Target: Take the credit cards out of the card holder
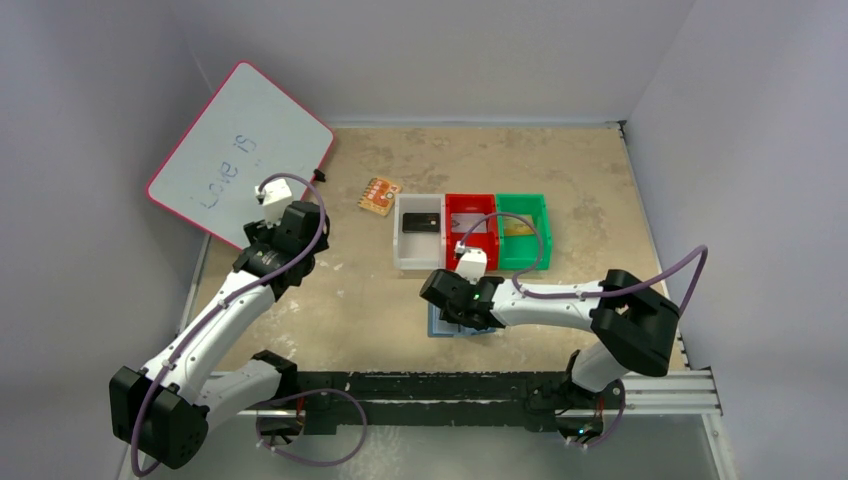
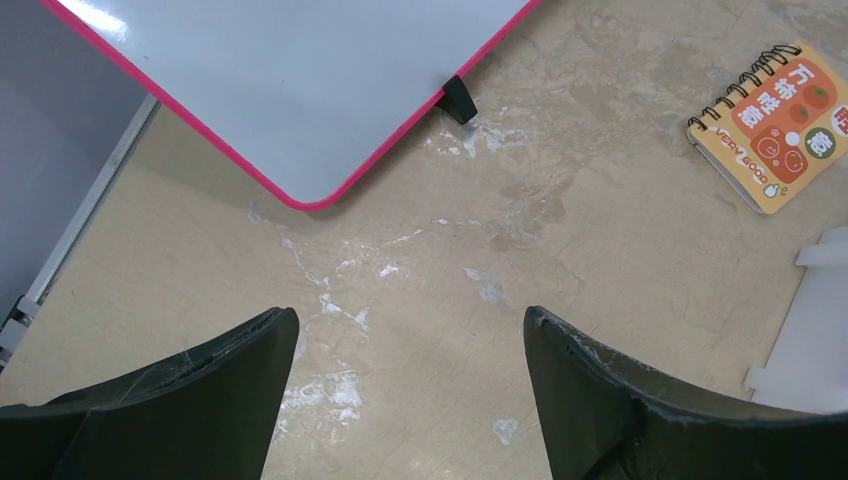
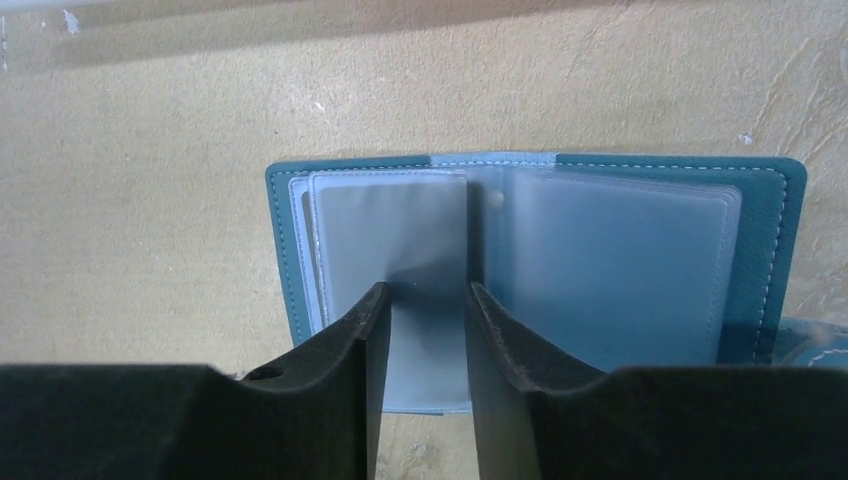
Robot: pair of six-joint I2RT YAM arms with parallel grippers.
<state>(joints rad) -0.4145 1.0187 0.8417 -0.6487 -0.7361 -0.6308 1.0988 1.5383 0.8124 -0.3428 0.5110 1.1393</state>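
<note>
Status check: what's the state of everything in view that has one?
Wallet: open flat, sleeves up.
Right pincer: over the left sleeve, jaws narrowly apart, grip unclear.
Left pincer: open wide, empty.
White bin: holds a black card.
Green bin: holds a gold card.
Red bin: contents unclear.
Notepad: closed.
Whiteboard: propped up, written on.

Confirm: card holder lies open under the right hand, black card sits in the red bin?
No: the black card sits in the white bin, as the top view shows. The card holder does lie open under the right hand.
</note>
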